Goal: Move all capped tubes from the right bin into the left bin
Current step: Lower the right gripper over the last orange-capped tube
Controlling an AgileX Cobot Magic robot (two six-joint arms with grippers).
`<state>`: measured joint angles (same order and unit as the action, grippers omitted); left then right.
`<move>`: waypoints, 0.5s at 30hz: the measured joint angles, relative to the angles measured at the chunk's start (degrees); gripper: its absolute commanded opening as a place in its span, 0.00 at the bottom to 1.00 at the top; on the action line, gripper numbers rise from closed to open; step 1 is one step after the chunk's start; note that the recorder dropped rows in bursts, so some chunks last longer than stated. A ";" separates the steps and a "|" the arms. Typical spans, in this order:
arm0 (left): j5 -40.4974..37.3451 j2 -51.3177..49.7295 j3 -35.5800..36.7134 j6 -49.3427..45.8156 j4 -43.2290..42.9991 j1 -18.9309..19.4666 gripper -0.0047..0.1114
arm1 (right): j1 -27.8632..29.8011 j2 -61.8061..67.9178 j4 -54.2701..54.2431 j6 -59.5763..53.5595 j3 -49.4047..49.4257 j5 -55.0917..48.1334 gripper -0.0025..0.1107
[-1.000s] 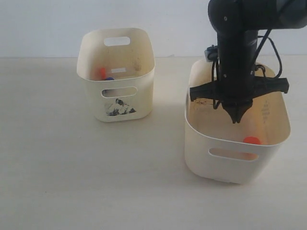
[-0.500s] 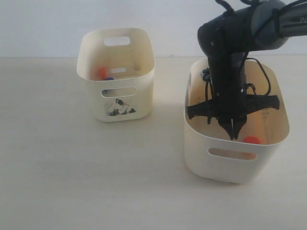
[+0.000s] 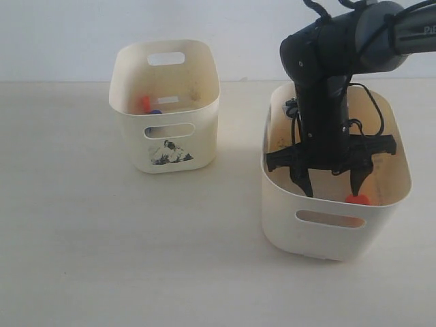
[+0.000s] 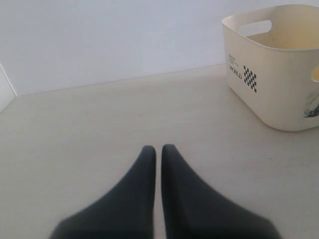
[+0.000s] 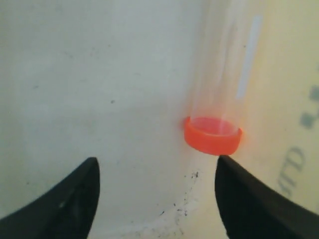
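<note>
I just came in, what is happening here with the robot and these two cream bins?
The right end effector hangs open inside the wider plain cream plastic bin, just above a clear plastic tube with an orange-red screw cap; nothing is gripped yet. The narrower cream plastic bin with the dark printed picture already holds an orange-red cap and a blue cap. The left end effector is shut above the table, holding nothing.

Two bins (image 3: 129, 136) (image 3: 286, 228), two orange-capped tubes (image 3: 144, 103) (image 3: 356, 199), one blue-capped tube (image 3: 155, 112), two tools (image 3: 333, 192) (image 4: 157, 149)
</note>
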<state>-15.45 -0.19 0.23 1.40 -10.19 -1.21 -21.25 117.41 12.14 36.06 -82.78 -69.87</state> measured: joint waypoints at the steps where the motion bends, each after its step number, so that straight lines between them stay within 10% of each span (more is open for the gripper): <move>1: 0.00 0.00 0.00 0.00 0.00 0.00 0.08 | 0.00 0.00 0.11 0.00 0.00 0.00 0.67; 15: 0.00 0.00 0.00 0.00 0.00 0.00 0.08 | 0.00 0.10 2.89 3.12 0.00 0.00 0.69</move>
<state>-15.45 -0.19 0.23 1.40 -10.19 -1.21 -21.25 117.51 15.03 39.18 -82.78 -69.87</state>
